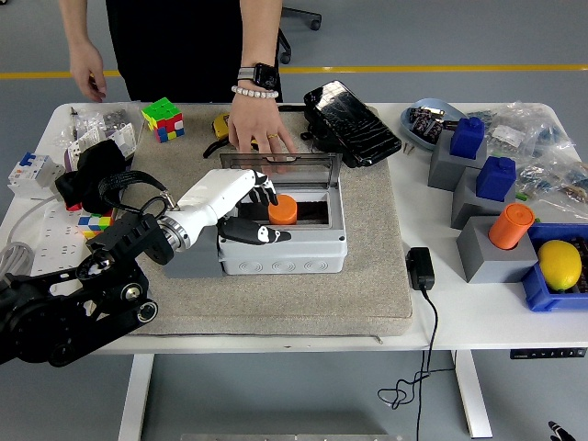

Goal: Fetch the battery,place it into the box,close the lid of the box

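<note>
A grey box (285,250) stands on the beige mat, its clear lid (280,166) raised at the back. An orange battery (283,209) stands upright inside the box. My left hand (246,208) hovers over the box's left part, fingers spread and empty, just left of the battery. A person's hand (257,129) rests on the top edge of the lid. My right arm is out of view but for a fingertip at the bottom right corner.
A black pouch (352,121) lies behind the box. A black charger (420,268) with its cable lies right of the mat. Grey stands with blue and orange caps (496,216), a lemon in a blue bin (559,264), and cubes (162,117) at the left surround the mat.
</note>
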### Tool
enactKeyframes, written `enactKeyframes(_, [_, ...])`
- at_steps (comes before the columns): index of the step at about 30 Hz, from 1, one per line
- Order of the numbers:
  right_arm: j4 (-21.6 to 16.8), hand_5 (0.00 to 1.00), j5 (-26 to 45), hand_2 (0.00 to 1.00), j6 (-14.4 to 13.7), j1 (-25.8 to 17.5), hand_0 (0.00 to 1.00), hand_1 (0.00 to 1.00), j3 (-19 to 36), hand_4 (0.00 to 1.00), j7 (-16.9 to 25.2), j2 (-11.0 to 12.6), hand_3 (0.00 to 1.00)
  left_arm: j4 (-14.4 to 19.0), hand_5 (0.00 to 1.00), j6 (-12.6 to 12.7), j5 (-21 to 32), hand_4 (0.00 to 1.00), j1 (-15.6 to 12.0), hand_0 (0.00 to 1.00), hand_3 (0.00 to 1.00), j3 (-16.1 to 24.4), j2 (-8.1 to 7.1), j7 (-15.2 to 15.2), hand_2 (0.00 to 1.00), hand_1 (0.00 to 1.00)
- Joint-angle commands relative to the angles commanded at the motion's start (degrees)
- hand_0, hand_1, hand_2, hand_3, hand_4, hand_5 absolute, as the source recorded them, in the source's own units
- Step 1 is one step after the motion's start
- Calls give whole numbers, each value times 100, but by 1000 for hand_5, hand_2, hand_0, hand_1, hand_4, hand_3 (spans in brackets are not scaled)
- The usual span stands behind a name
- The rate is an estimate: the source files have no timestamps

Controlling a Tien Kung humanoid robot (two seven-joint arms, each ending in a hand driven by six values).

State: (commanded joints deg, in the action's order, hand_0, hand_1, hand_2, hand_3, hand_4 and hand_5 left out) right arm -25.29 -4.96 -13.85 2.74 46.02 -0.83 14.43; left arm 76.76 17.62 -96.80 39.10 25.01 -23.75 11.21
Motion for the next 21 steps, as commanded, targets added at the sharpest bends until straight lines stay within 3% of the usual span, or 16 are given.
enactKeyframes(7, [-1,381,2,503,1,-1,566,558,2,827,3,-1,465,190,541,74,199,990,-45,337,538,75,-31,-123,537,535])
enactKeyframes(9, [-2,381,5,503,3,-1,566,558,-6,827,6,-6,465,293,541,109,299,990,-46,337,538,65,45,-176,537,535])
enactKeyframes(10, [-3,381,5,503,3,-1,567,558,-8,827,6,-6,465,317,543,120,320,990,-46,397,546,55,79,-186,549,566])
enactKeyframes(15, [-7,381,7,503,0,6,567,558,-23,827,12,-11,465,230,543,109,316,990,-35,397,546,-13,408,-196,549,566])
enactKeyframes(16, [-6,381,8,503,0,5,569,559,-29,828,11,-11,465,172,541,108,325,987,-17,544,555,-27,482,-197,561,611])
enactKeyframes(21, [-2,381,22,503,2,6,569,559,-49,828,8,-11,465,-84,541,111,334,987,78,544,555,-76,690,-190,561,611])
